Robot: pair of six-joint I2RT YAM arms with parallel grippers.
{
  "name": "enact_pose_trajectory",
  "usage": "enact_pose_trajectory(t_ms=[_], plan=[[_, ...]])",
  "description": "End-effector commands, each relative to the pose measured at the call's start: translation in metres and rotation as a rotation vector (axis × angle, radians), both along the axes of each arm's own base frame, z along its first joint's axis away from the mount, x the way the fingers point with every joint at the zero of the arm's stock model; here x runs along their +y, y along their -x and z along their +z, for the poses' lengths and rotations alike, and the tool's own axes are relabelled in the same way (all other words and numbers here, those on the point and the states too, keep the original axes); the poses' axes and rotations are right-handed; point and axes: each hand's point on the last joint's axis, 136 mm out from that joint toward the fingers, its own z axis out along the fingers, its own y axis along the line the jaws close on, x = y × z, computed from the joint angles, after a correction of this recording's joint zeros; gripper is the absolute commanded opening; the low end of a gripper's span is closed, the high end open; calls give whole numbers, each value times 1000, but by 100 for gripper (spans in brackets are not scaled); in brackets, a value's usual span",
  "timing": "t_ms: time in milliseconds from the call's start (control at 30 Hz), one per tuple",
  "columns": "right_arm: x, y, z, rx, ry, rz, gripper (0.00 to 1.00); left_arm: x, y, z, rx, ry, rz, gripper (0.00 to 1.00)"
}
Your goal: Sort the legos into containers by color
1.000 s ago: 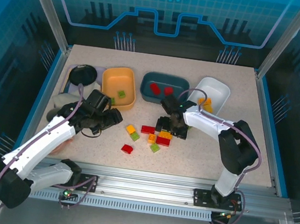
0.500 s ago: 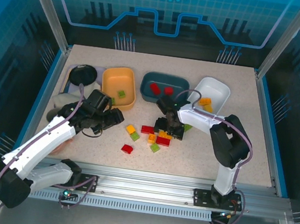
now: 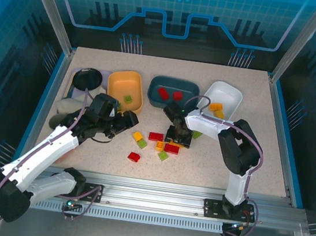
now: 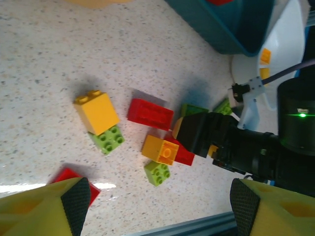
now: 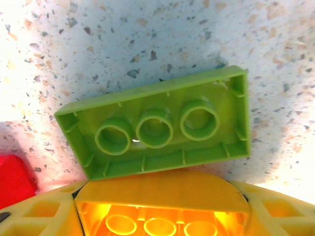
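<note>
Firstly, right claw (image 3: 178, 136): stood just on the near side of the teal tub (image 3: 192, 91), jaws closed against an orange brick (image 5: 162, 206). A lime brick (image 5: 157, 130) lay upturned on the table (image 5: 147, 34), just beside the claw. Left claw (image 4: 157, 204): was spread wide and empty, near-left of that tub, over loose legos (image 4: 150, 115).

Black round bowl (image 3: 86, 78) at far left, speckled beige table (image 3: 269, 161)

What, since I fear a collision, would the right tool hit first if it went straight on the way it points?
Most likely the table top, just below the orange brick gripped in the right tool; the upside-down lime green brick lies beside it.
</note>
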Motion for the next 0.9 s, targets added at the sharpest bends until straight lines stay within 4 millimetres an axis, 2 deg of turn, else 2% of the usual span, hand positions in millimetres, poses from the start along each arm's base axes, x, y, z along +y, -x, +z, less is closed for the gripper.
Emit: enact_pose_trajectory(t_ms=[0,100,167,233,300,400,533,667,800,867], plan=[[-9,-6,42,-96,29,40,47,-15,-4,16,-55,55,-63,78],[-27,-20,81,-193,44,51,47,-24,-13,30,-85,74,-83,78],[-49,-38,108,-275,59,41,47,-32,-22,38,-107,84,-102,78],[-74,-60,126,-336,79,19,47,-43,-33,46,-125,95,-123,78],[-100,-85,135,-368,84,-28,47,-55,-43,49,-133,96,-149,78],[-136,-131,137,-396,79,-101,47,-74,-59,53,-139,89,-188,78],[-173,-192,119,-368,84,-162,49,-99,-78,52,-134,69,-230,78],[-196,-236,89,-311,64,-201,50,-118,-91,40,-102,30,-268,77],[-201,-257,61,-252,49,-187,56,-134,-97,25,-61,-17,-316,77],[-200,-263,55,-240,40,-174,61,-141,-96,16,-41,-43,-339,77]])
